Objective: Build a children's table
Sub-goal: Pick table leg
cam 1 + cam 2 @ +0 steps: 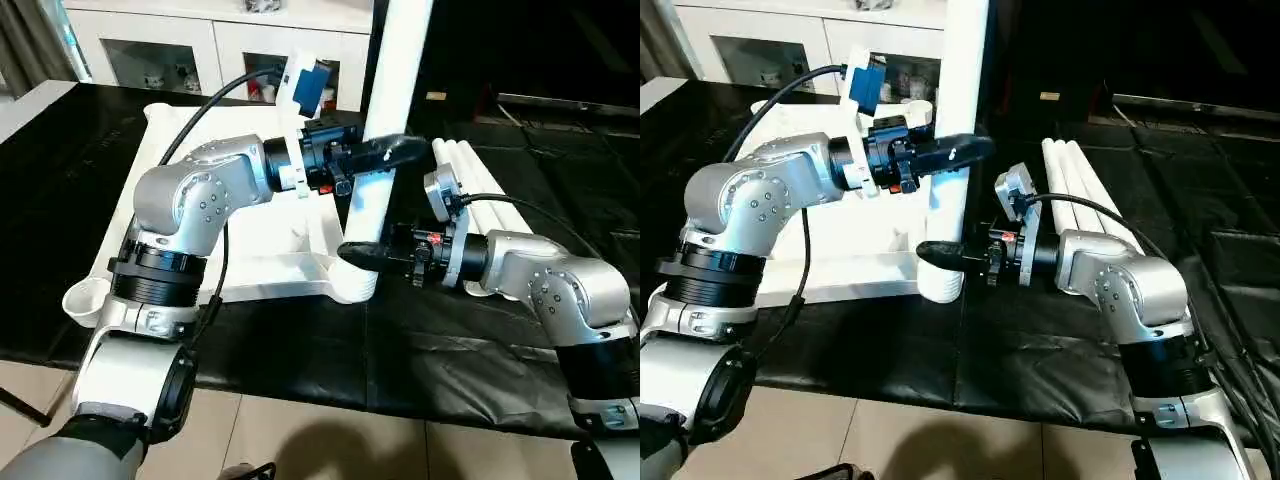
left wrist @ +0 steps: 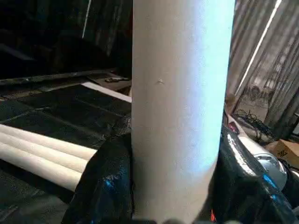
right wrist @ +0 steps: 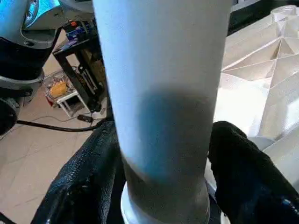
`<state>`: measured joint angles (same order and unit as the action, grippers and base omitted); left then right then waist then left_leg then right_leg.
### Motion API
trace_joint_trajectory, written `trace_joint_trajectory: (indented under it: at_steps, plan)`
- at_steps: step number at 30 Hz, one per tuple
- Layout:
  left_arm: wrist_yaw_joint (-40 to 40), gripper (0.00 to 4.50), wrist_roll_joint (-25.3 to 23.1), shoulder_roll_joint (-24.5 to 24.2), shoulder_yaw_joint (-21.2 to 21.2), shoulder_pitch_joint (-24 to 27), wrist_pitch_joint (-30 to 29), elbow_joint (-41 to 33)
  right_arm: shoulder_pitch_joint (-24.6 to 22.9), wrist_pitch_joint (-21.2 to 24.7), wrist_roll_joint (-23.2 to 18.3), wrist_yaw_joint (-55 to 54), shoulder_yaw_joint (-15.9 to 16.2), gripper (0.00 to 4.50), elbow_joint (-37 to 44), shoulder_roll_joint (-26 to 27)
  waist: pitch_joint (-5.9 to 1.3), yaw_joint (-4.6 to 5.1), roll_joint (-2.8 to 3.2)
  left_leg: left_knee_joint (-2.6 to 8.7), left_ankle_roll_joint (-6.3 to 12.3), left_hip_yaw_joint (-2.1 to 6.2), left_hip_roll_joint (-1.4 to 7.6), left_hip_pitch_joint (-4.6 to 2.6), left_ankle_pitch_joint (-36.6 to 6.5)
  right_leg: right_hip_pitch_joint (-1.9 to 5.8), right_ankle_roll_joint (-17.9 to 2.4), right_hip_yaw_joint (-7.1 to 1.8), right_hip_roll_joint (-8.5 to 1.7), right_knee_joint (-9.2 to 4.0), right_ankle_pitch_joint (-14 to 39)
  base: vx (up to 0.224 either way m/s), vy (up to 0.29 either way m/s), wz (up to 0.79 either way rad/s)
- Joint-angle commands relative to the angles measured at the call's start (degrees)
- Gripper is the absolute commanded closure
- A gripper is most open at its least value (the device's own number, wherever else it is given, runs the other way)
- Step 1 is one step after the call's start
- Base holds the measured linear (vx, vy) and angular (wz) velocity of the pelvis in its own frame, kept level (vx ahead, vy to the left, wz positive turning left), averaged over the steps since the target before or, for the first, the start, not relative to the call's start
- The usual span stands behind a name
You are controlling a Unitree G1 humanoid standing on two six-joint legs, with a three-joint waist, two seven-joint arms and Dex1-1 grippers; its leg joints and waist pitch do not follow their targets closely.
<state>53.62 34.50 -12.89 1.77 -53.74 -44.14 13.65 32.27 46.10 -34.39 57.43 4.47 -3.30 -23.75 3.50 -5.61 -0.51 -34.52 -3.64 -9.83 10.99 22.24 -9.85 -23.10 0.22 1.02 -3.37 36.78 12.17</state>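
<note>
The children's table top lies upside down on the black-covered bench, ribbed underside up. One white leg stands upright in its near right corner socket. My left gripper is shut on this leg at mid height, its black fingers pressing both sides. My right gripper is shut on the same leg low down, just above the socket, with its fingers flanking the leg. Three more legs lie side by side to the right.
A white glass-door cabinet stands behind the bench. Another corner socket sits at the top's near left corner. The bench's front edge drops to a tiled floor. A black cable loops over my left arm.
</note>
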Motion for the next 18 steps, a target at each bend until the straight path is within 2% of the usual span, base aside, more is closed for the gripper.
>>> trace_joint_trajectory:
  at_steps: [1, 4, 10, 18]
  plan:
    - [0.95, 2.68, 0.4, -0.23, 0.72, -1.2, -0.58, -1.77, 1.12, 0.49, -0.65, 0.65, 0.23, 1.77, -0.14, -0.4, -4.49, -0.27, -0.64, 2.99, 1.81, -0.02, 1.1, -0.88, -3.25, 3.75, -14.78, -1.57, -3.31, -3.76, -2.1, 0.0, 0.0, 0.0]
    - [1.06, 2.68, 0.32, -0.17, 0.75, -1.17, -0.57, -1.79, 0.92, 0.39, -0.43, 0.75, 0.5, 1.87, -0.1, -0.41, -4.51, -0.34, -0.72, 2.99, 1.79, -0.02, 1.09, -0.88, -3.02, 3.79, -14.77, -1.57, -3.27, -3.7, -2.35, 0.0, 0.0, 0.0]
    - [0.33, 2.68, 1.2, 0.8, 0.3, -1.39, -1.32, -2.14, 0.73, 1.28, -0.22, 0.19, 0.41, 2.48, -0.77, 0.07, -4.51, -0.44, -0.66, 2.98, 1.68, -0.01, 1.12, -0.89, -3.12, 3.77, -14.79, -1.56, -3.32, -3.71, -2.22, 0.0, 0.0, 0.0]
    - [-0.31, 2.68, 1.7, 1.51, -0.26, -1.63, -1.78, -2.3, 0.26, -0.56, 0.01, -2.11, -0.65, 2.55, -0.49, 1.92, -4.54, -0.44, -0.66, 2.97, 1.61, 0.01, 1.1, -0.92, -3.16, 3.75, -14.86, -1.54, -3.34, -3.69, -2.15, 0.0, 0.0, 0.0]
